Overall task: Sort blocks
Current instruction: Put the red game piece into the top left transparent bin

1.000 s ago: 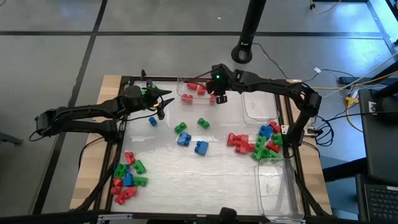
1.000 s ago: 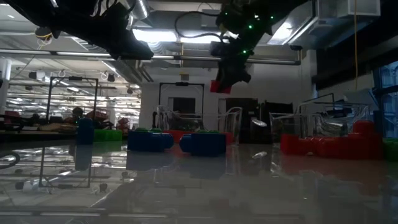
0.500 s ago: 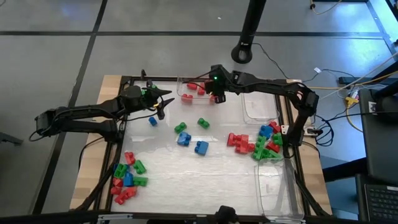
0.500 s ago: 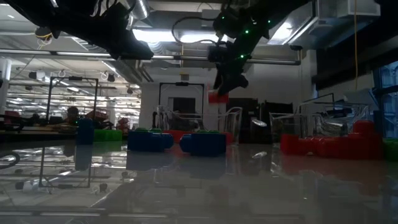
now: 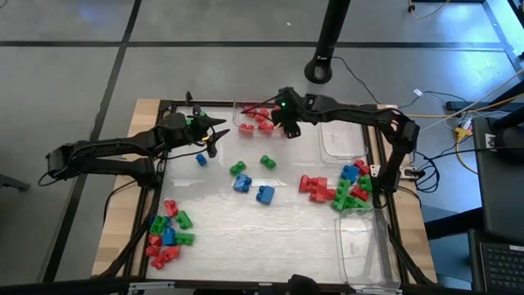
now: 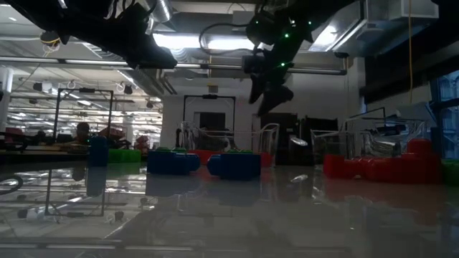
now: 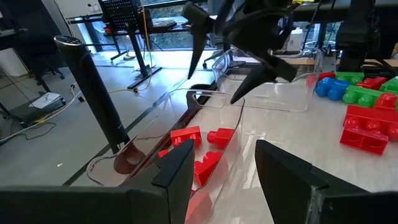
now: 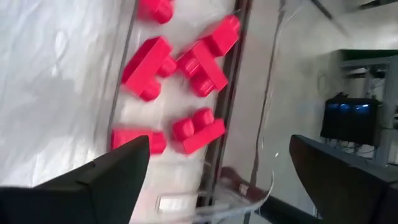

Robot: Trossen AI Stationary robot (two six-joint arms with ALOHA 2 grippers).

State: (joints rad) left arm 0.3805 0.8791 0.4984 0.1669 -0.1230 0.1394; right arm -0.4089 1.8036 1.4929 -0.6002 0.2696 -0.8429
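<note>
**Red block released over the far bin**

The drop-off step is judged complete: the right gripper [image 5: 286,124] hangs over the clear bin [image 5: 239,109] at the far edge with fingers spread wide and nothing between them. Red blocks [image 8: 163,63] lie in that bin below the jaws, not touching them. Loose blocks [image 5: 242,175] are scattered on the table [image 5: 270,229], nearer. A fresh pick among them is called for next. The left gripper [image 5: 211,138] waits at far left, jaws partly apart and empty.
</note>
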